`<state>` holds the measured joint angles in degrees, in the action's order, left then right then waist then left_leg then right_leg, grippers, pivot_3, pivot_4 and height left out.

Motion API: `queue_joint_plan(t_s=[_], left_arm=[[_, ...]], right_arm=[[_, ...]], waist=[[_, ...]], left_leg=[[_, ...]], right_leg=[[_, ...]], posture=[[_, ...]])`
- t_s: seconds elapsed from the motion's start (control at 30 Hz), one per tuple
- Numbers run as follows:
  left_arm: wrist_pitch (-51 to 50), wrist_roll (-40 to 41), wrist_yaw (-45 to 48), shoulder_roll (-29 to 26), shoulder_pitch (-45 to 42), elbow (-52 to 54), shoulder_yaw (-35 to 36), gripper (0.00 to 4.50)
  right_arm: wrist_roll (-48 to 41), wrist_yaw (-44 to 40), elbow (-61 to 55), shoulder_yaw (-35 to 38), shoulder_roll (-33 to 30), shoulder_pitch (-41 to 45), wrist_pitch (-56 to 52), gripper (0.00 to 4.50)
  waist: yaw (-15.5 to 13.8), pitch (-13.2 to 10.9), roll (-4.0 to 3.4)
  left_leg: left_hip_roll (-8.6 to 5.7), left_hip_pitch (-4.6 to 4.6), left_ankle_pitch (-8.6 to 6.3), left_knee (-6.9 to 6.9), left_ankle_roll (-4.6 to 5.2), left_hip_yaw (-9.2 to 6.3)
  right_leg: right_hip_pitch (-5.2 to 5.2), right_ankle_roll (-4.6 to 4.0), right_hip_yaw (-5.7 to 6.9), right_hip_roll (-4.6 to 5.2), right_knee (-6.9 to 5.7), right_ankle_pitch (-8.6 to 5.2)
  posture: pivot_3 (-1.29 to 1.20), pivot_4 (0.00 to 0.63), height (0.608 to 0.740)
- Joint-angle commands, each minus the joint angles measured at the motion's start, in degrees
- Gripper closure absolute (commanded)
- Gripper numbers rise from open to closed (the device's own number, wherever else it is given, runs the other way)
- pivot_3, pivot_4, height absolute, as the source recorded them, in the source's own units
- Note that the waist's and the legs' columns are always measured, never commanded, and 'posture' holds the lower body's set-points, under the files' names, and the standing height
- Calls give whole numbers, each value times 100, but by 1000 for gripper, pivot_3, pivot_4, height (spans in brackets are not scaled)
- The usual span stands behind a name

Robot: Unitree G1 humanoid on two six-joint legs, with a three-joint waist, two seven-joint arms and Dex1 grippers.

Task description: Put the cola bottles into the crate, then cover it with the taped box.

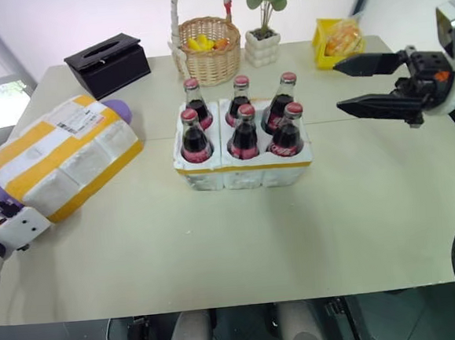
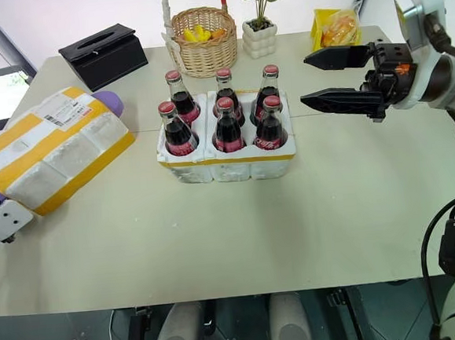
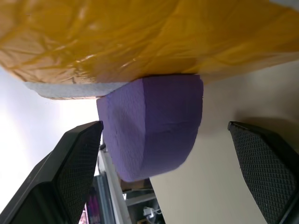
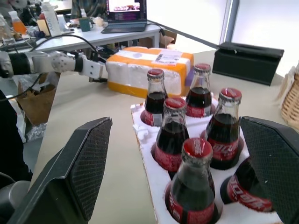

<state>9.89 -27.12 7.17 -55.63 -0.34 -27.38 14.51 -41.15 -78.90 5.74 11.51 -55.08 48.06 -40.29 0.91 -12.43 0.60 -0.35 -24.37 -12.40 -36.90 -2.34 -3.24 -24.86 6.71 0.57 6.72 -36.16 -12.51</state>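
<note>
Several cola bottles [image 1: 242,129] with red caps stand upright in the wells of the white crate [image 1: 243,173] at the table's middle. The taped box [image 1: 61,155], white foam with broad yellow bands and a shipping label, lies tilted at the left on purple foam blocks [image 3: 149,126]. My left gripper [image 3: 163,127] is open at the box's near left end, with a finger on either side of one purple block under the box. My right gripper [image 1: 337,87] hovers open to the right of the crate, pointing left at the bottles [image 4: 196,154], and holds nothing.
Along the far edge stand a black tissue box [image 1: 109,63], a wicker basket [image 1: 208,49] with yellow items, a small potted plant [image 1: 263,45] and a yellow bag [image 1: 339,39]. The table edge [image 1: 222,304] runs close in front.
</note>
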Motion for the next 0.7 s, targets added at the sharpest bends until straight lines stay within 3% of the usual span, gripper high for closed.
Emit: queue_joint_plan(t_s=[0.03,0.3,0.4,0.6,0.7], left_arm=[[220,-168,-544,-119,-331,-459,-216,0],[349,-397,-972,-179,-783,-863,-765,0],[371,-399,-995,-186,-916,-951,-895,882],[372,-288,-1071,-216,-1004,-1069,-975,3762],[323,-159,-1070,-214,-1000,-1099,-897,3920]], right_arm=[[-105,35,-174,214,-124,78,23,60],[-59,29,-133,183,-129,114,88,60],[-99,25,-199,216,-154,48,47,0],[-135,-7,-270,250,-222,-23,6,0],[-140,7,-296,257,-230,-36,-2,0]], waist=[[-10,1,1],[-19,1,1],[-18,1,2],[-22,4,-4],[-16,4,-5]], left_leg=[[0,0,0,-1,0,-1],[0,0,0,-6,0,-1],[0,0,0,-7,0,0],[0,1,0,-8,0,0],[0,3,0,-7,0,3]], right_leg=[[0,3,0,-1,-1,2],[3,10,0,-1,-2,8],[3,11,0,-1,-1,9],[5,12,0,0,-2,10],[5,13,-2,0,-1,10]], posture=[[0,150,740],[0,150,740],[0,150,740],[0,150,740],[0,150,740]])
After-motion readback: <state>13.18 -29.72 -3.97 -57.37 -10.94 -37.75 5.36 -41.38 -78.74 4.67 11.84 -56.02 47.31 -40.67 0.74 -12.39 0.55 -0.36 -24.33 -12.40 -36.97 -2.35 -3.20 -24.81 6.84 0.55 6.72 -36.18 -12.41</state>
